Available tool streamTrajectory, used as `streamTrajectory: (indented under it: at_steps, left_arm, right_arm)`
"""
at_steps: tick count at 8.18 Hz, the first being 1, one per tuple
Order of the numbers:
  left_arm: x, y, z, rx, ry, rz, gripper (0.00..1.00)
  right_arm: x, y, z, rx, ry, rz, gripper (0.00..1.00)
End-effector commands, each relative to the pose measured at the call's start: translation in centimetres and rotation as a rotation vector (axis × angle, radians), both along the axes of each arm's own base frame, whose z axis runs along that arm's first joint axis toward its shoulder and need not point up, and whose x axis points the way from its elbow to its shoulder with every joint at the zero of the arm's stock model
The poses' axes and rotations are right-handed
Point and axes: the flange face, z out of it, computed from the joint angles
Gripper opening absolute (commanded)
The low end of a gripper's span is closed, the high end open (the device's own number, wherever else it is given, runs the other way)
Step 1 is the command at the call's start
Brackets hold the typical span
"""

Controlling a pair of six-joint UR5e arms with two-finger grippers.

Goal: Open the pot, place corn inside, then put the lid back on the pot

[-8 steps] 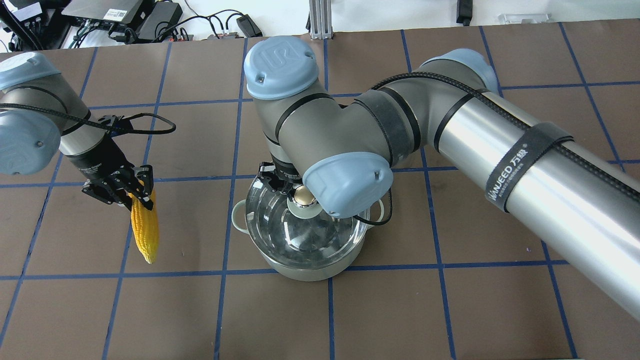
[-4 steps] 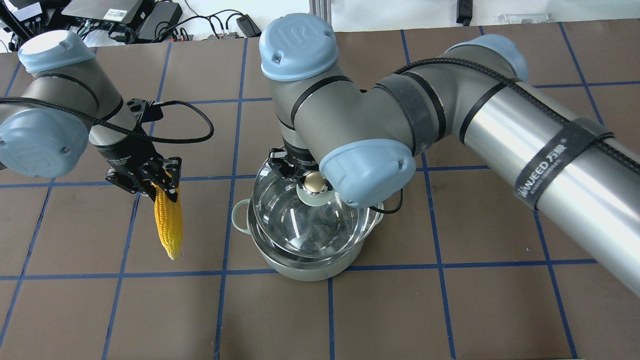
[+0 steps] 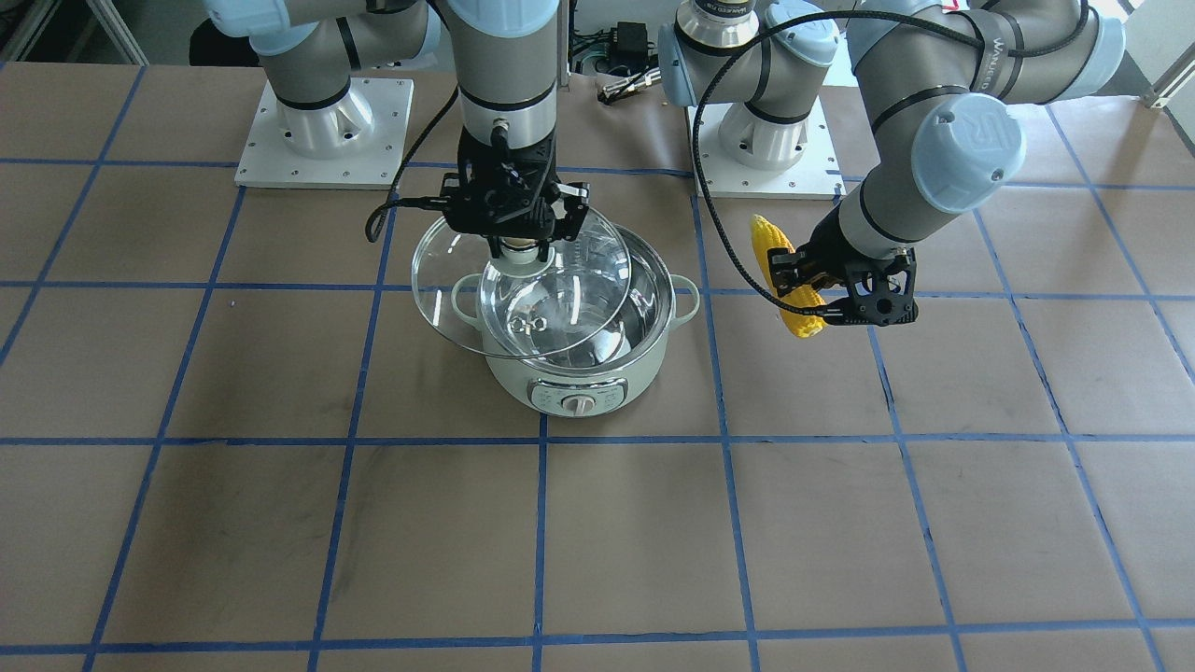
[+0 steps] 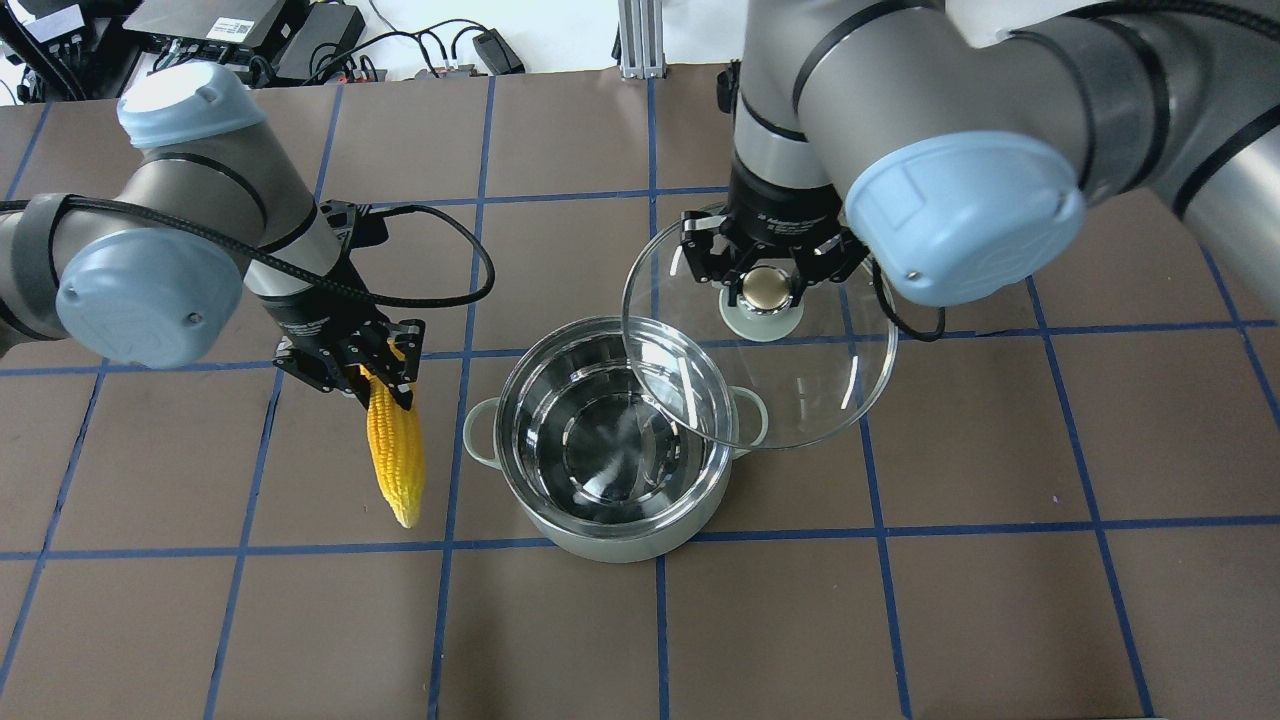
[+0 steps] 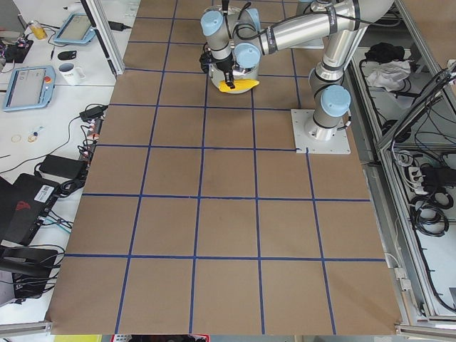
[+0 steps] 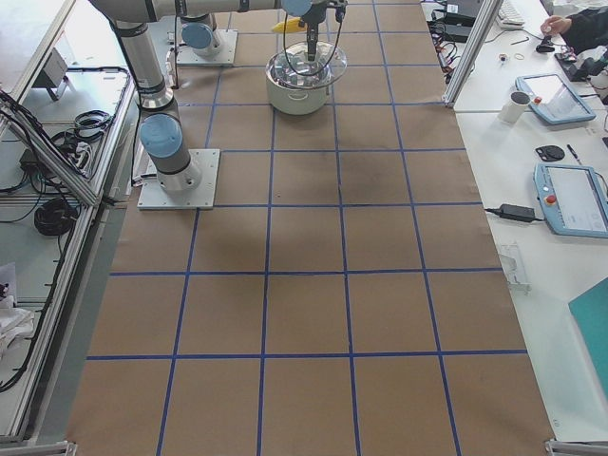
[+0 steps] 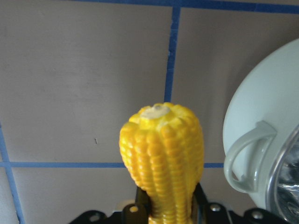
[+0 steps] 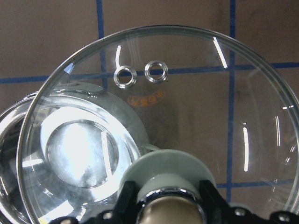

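Note:
The mint-green pot (image 4: 612,546) stands open at the table's middle, its steel inside empty; it also shows in the front view (image 3: 579,385). My right gripper (image 4: 763,272) is shut on the knob of the glass lid (image 4: 835,385) and holds it tilted in the air, right of and behind the pot, overlapping its rim. The lid fills the right wrist view (image 8: 187,116). My left gripper (image 4: 372,376) is shut on the thick end of the yellow corn (image 4: 396,462), which hangs just left of the pot. The corn (image 7: 161,149) sits beside the pot's handle (image 7: 243,161).
The brown table carries a blue tape grid. The two arm bases (image 3: 322,131) (image 3: 758,140) stand in front of the pot. Boxes and cables (image 4: 250,40) lie past the far edge. The right arm's large links hang over the table's right half.
My right gripper has lifted the lid off the pot and carried it right and back. My left gripper has brought the corn rightward, closer to the pot.

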Motion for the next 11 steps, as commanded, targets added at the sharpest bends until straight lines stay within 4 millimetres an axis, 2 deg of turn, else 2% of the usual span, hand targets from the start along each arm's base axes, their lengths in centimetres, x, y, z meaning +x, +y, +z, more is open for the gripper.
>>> streamTrajectory:
  at_steps: [1,2,3,4,6,8,11]
  left_arm:
    - [-6.8,0.5,2.0,-0.05,-0.012,-0.034,0.0]
    - [-7.8,0.2,3.5,-0.075,-0.001,-0.046,0.0]
    - [-8.5,1.0,4.5,-0.074,0.01,-0.046,0.0]
    - [-10.0,1.2,4.7,-0.07,0.065,-0.011,0.0]
    - [-14.3,2.5,4.7,-0.067,0.105,-0.035,0.0]
    - [-15.2,3.0,4.1,-0.059,0.11,-0.073,0.0]
    - [-16.8,0.6,1.9,-0.124,0.133,-0.146,0.0]
  right_arm:
    - [-7.7,-1.2,2.9,0.007,0.004,0.054,0.4]
    - [-9.2,-1.1,3.4,0.017,0.004,0.061,0.4]
    - [-9.5,-1.0,3.5,0.019,0.004,0.058,0.4]
    - [-9.7,-0.9,3.7,0.017,0.016,0.063,0.4]
    - [-9.9,-0.1,4.4,0.018,0.031,0.064,0.4]
    - [-10.0,-0.1,4.4,0.018,0.033,0.064,0.4]
    - [-10.0,-0.2,4.5,0.015,0.032,0.063,0.4]
